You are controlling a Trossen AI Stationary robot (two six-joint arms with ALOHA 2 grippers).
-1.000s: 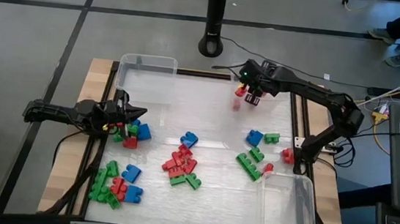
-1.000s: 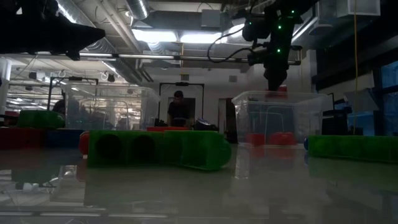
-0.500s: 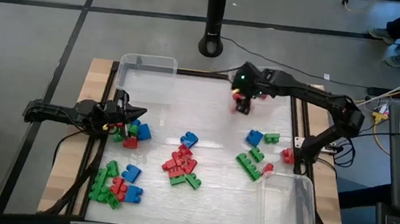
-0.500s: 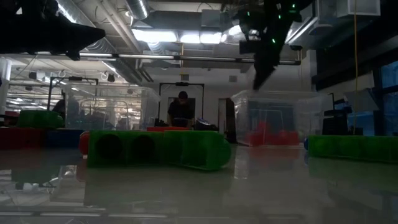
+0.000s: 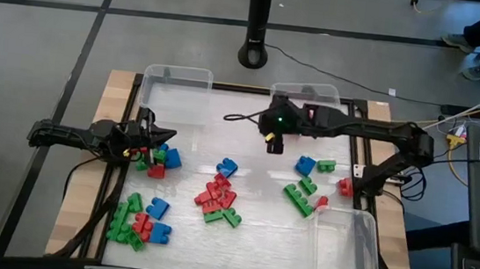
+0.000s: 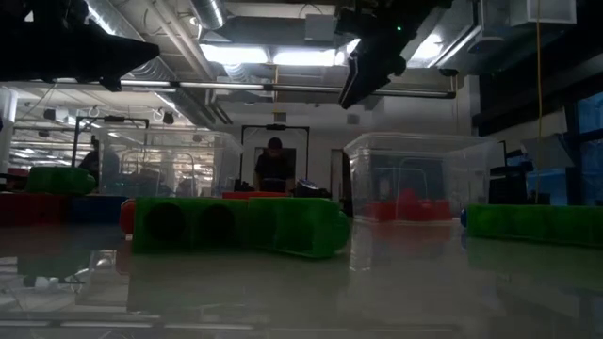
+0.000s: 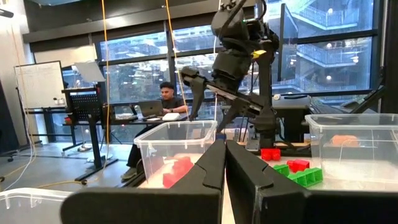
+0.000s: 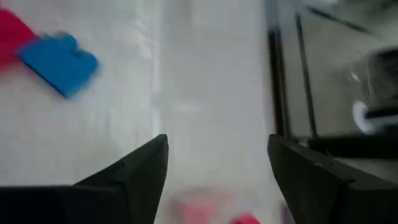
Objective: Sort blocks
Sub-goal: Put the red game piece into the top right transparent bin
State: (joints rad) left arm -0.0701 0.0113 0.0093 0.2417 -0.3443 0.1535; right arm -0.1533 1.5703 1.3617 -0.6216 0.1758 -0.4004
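Note:
Red, green and blue blocks lie in clusters on the white table: one by the left edge [image 5: 160, 155], one in the middle [image 5: 219, 194], one near left [image 5: 139, 220] and one at the right [image 5: 305, 192]. My right gripper [image 5: 273, 144] hangs open above the table's far middle with nothing between its fingers [image 8: 217, 155]. A blue block [image 8: 59, 56] lies on the table ahead of it. My left gripper [image 5: 169, 134] waits shut at the left edge, above the left cluster.
Three clear bins stand on the table: one at the far left [image 5: 177, 80], one at the far middle right [image 5: 307, 93], which holds red blocks [image 6: 405, 202], and one at the near right [image 5: 348, 251]. A dark post [image 5: 256, 30] rises beyond the far edge.
My right gripper has swung from over the far bin toward the table's left edge and a little nearer. It now hangs over the table's far middle and has turned and tipped on the way.

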